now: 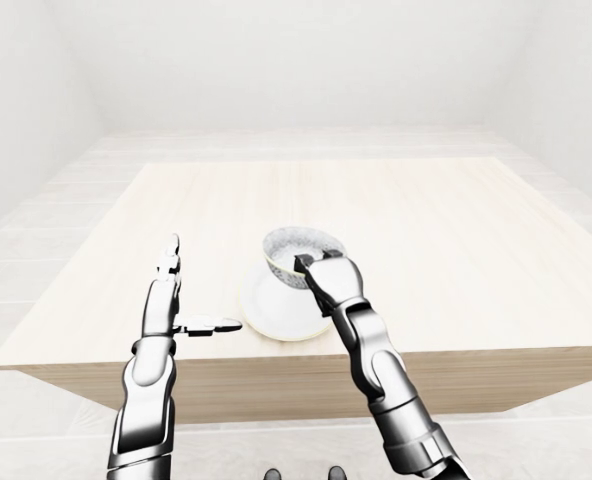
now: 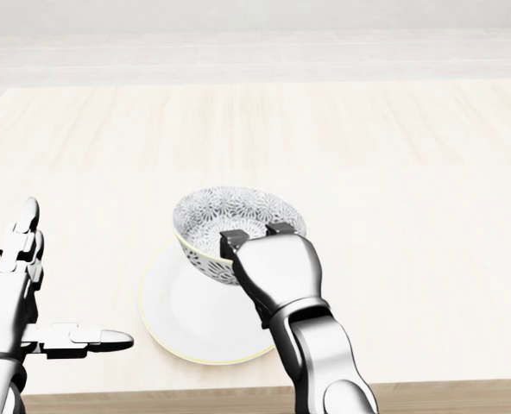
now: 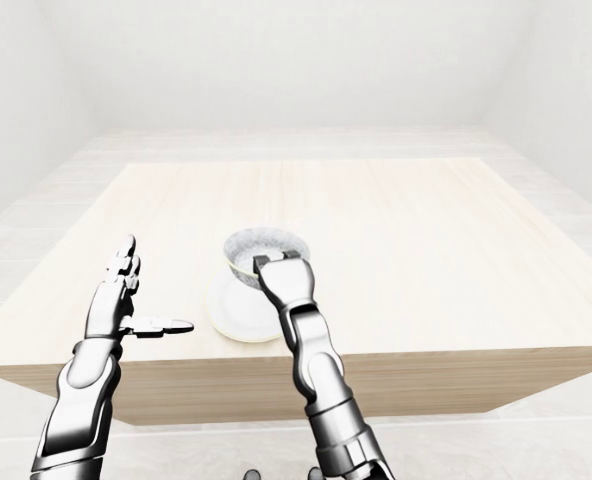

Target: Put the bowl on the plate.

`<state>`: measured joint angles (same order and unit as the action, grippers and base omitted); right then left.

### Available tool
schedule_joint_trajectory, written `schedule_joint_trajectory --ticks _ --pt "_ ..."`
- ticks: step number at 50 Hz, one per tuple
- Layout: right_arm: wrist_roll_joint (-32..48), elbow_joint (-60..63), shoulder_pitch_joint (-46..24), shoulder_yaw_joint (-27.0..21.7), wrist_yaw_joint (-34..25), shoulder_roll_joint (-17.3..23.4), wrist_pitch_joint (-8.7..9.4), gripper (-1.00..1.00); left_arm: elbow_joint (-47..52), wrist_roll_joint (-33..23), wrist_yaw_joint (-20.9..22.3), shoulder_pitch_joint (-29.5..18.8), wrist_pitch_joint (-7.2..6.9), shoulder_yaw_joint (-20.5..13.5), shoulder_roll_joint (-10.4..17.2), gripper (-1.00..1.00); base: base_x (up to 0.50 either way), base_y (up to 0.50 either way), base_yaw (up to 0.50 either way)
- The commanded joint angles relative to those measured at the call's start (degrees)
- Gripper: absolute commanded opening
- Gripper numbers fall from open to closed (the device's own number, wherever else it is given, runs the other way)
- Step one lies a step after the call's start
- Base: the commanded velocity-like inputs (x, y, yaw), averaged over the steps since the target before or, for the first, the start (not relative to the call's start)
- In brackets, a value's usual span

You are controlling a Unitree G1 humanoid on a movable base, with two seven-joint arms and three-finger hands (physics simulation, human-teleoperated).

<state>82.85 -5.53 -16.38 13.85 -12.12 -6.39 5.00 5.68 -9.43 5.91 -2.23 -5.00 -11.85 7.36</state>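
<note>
A patterned white bowl [image 2: 230, 220] is over the white plate [image 2: 182, 315] near the table's bottom edge in the head view, tilted a little; whether it touches the plate I cannot tell. My right hand [image 2: 255, 235] grips the bowl's near rim, fingertips hooked inside it. My left hand [image 2: 31, 293] is open at the left, fingers straight up and thumb [image 2: 87, 339] pointing toward the plate, apart from both things.
The light wooden table [image 1: 426, 220] stretches wide to the top and right of the views. Its near edge [image 1: 306, 355] runs just below the plate. Pale floor and white walls surround it.
</note>
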Motion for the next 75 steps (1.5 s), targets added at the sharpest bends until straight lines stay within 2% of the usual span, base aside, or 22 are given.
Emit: schedule_joint_trajectory --ticks 1,52,75 --pt "-1.4 -0.5 0.1 0.3 2.3 -0.4 0.00 -0.71 -0.1 0.1 0.0 0.0 0.00 -0.1 0.1 1.00 0.00 0.00 0.00" --pt "-5.0 -12.1 -2.4 -0.4 8.9 -0.1 0.00 -0.66 -0.4 -0.4 -0.3 -0.3 0.00 0.1 0.1 1.00 0.00 0.00 0.00" --pt "-4.3 -12.4 -1.1 1.0 9.1 -0.6 0.00 -0.69 -1.7 -0.2 -0.5 -0.5 0.00 0.1 0.2 1.00 0.00 0.00 0.00"
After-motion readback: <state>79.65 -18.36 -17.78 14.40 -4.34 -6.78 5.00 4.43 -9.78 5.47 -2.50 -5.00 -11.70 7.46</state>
